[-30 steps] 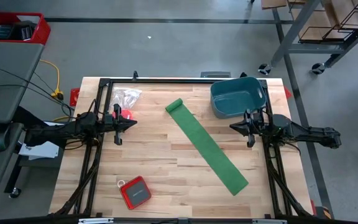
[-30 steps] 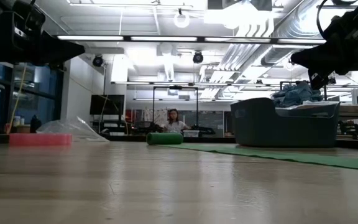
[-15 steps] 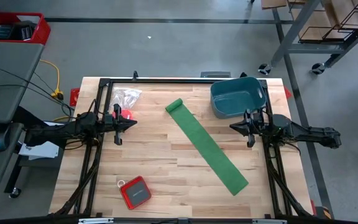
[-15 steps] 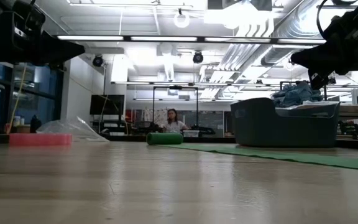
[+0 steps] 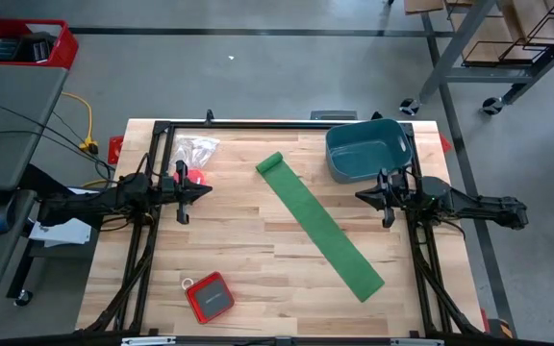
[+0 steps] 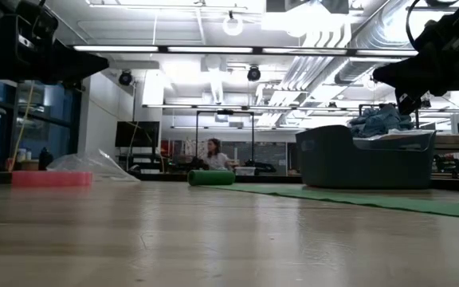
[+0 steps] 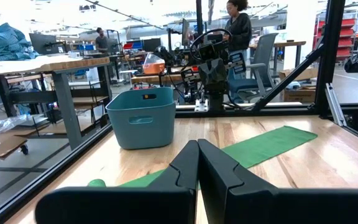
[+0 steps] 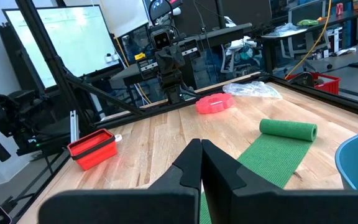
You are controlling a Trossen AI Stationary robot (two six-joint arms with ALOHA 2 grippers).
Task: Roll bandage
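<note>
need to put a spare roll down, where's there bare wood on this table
Bare wood lies in the middle left, between the left gripper, the bandage and the red case. A small patch sits by the bandage's flat end. The far edge is crowded: plastic bag, pink ring, teal tub.

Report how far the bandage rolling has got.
Done: only the far end of the bandage is rolled, a short coil near the tub. In hand: nothing; the left claw and right claw are shut and empty at the table's sides. Left: nearly the whole strip lies flat and needs rolling.
</note>
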